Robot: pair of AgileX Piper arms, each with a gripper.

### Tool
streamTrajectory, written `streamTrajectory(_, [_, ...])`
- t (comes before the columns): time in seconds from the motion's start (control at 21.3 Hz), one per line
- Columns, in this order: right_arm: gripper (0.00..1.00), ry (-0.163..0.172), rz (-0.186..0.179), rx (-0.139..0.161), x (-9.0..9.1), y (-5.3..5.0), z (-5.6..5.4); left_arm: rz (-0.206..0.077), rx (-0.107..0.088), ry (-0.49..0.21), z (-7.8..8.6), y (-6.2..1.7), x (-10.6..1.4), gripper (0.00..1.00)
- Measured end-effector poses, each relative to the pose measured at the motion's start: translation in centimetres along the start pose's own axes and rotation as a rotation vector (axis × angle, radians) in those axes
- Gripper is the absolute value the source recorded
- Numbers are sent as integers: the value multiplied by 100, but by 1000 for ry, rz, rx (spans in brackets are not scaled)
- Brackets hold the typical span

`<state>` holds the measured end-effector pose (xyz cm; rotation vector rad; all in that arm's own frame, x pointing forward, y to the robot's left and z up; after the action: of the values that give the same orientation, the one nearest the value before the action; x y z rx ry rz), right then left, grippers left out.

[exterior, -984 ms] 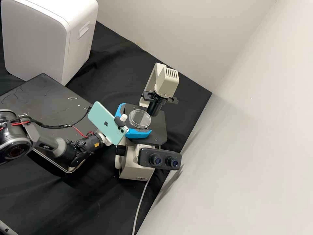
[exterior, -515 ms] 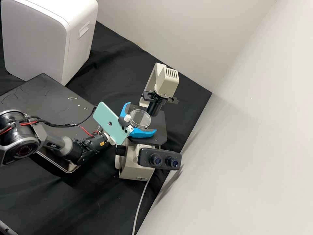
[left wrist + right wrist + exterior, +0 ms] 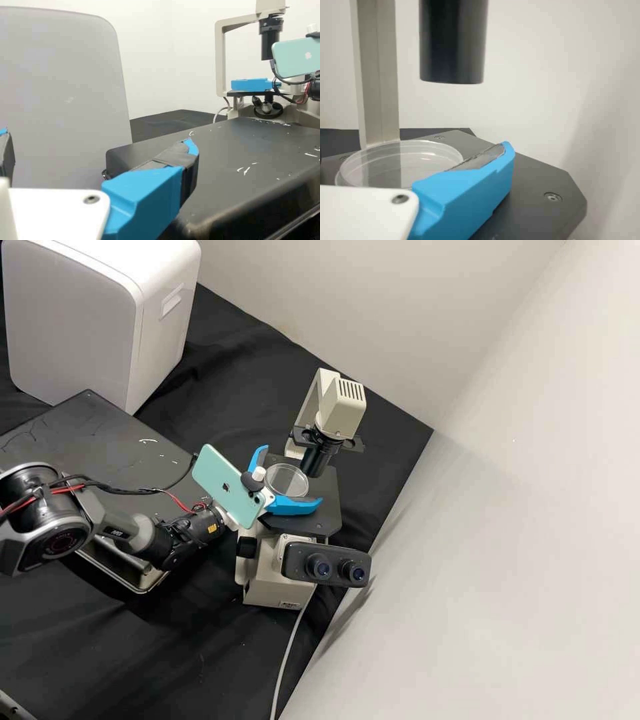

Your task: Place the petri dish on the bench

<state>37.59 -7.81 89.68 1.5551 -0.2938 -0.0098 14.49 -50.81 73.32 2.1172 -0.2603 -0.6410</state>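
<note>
Your black tabletop carries a white box at the far left, a dark slab beside it, and a beige microscope nearer the wall. The right arm stretches from the slab to the microscope's stage, with a mint phone at its wrist.

The right fingers are apart, one on each side of the dish. The dish sits flat on the stage under the black lens tube. Whether either finger touches its rim is hard to tell. The left fingers are also apart, low at the slab's edge and well away from the dish.

Risks, as you might judge them:
- An off-centre squeeze could skid the dish off the stage.
- A grip on the lid alone could leave the base behind.
- A steep lift could knock the tube.

The phone shows a logo but no words. The label on the microscope's base is too small to read.
</note>
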Motion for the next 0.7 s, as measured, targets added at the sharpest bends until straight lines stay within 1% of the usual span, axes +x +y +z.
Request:
streamTrajectory(0.47, [100,10,-12,-3,5,-45,-37,0,0,0,0,0,0,100])
streamTrajectory(0.52, [0,11,-13,-1,5,-50,-42,0,0,0,0,0,0,100])
streamTrajectory(0.61, [0,15,-17,9,6,-59,-51,0,0,0,0,0,0,100])
streamTrajectory(0.7, [0,18,-15,34,6,-57,-54,0,0,0,0,0,0,100])
